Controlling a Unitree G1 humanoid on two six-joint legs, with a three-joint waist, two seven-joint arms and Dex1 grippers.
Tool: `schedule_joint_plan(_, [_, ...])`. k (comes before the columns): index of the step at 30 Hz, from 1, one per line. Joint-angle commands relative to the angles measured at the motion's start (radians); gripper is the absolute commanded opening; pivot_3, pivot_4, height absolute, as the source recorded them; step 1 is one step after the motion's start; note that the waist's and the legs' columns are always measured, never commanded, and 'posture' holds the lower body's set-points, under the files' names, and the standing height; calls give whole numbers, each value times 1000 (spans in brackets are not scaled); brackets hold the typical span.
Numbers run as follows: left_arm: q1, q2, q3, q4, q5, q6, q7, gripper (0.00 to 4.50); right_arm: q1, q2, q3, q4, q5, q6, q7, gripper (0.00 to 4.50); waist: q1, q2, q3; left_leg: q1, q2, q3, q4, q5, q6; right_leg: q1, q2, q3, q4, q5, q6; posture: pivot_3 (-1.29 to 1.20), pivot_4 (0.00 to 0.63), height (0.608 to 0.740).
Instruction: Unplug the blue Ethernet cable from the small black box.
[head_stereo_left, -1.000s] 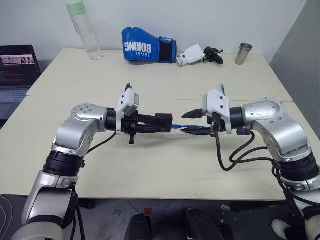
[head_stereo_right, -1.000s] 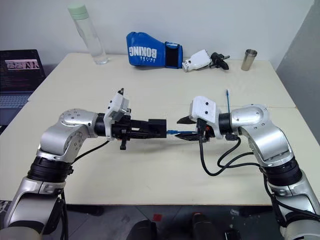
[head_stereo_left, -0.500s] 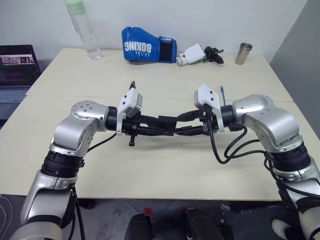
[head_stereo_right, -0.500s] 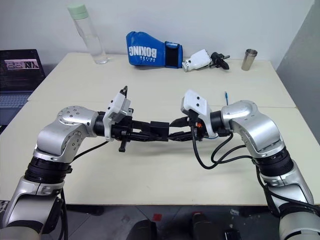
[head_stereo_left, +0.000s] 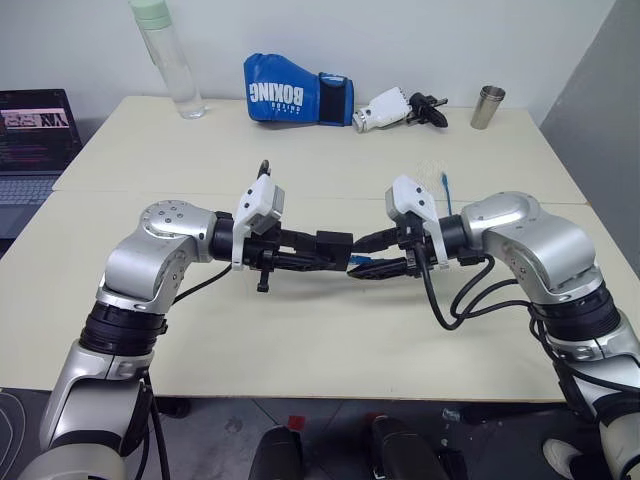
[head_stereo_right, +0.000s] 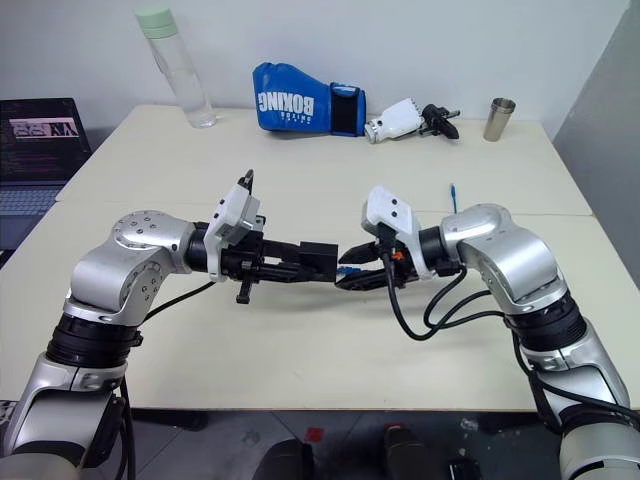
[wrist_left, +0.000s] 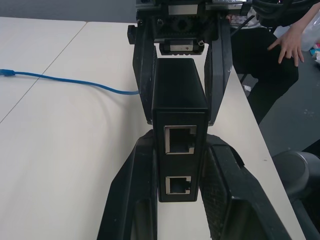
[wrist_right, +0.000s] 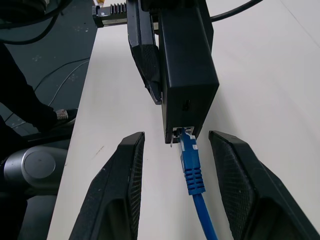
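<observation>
small black box (head_stereo_left: 333, 246) lengthwise toward right claw (head_stereo_left: 372, 255)

Since 1 second ago the right gripper (head_stereo_left: 362, 251) has come in toward the small black box (head_stereo_left: 333, 245): then a stretch of the blue Ethernet cable (wrist_right: 194, 175) lay bare between its jaws and the box, now the open jaws sit just beside the box's end, on either side of the plug. The wrist has also rolled, so its white housing (head_stereo_left: 411, 199) tilts differently.
</observation>
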Motion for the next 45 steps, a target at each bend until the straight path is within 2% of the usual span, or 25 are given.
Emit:
schedule_joint_plan(1, [-4,14,25,-30,-13,-6,-3,794,-31,-5,-5,3,-6,-32,4,2155,0,0,0,0,0,0,0,0,0,0,0,0,0,0,0,0,150,740])
schedule_joint_plan(4, [-2,16,25,-31,-12,-9,-4,794,-35,-6,-2,14,-9,-41,8,2155,0,0,0,0,0,0,0,0,0,0,0,0,0,0,0,0,150,740])
schedule_joint_plan(7, [2,21,22,-33,-7,-16,-8,794,-39,-8,0,23,-12,-48,17,1626,0,0,0,0,0,0,0,0,0,0,0,0,0,0,0,0,150,740])
schedule_joint_plan(12, [9,27,16,-36,5,-35,-16,794,-46,-11,3,31,-13,-50,27,484,0,0,0,0,0,0,0,0,0,0,0,0,0,0,0,0,150,740])
schedule_joint_plan(15, [7,21,18,-36,-1,-34,-9,794,-48,-11,6,32,-13,-50,33,6,0,0,0,0,0,0,0,0,0,0,0,0,0,0,0,0,150,740])
schedule_joint_plan(24, [15,22,22,-38,0,-39,-6,794,-34,-26,-2,21,-4,-60,55,0,0,0,0,0,0,0,0,0,0,0,0,0,0,0,0,0,150,740])
schedule_joint_plan(27, [15,22,20,-35,2,-42,-8,794,-32,-40,-1,32,-13,-68,62,475,0,0,0,0,0,0,0,0,0,0,0,0,0,0,0,0,150,740])
schedule_joint_plan(31, [13,20,19,-31,2,-44,-10,794,-30,-47,2,33,0,-44,68,1425,0,0,0,0,0,0,0,0,0,0,0,0,0,0,0,0,150,740])
schedule_joint_plan(45, [7,18,16,-33,1,-40,-9,794,-51,-17,28,58,-5,-10,55,1467,0,0,0,0,0,0,0,0,0,0,0,0,0,0,0,0,150,740])
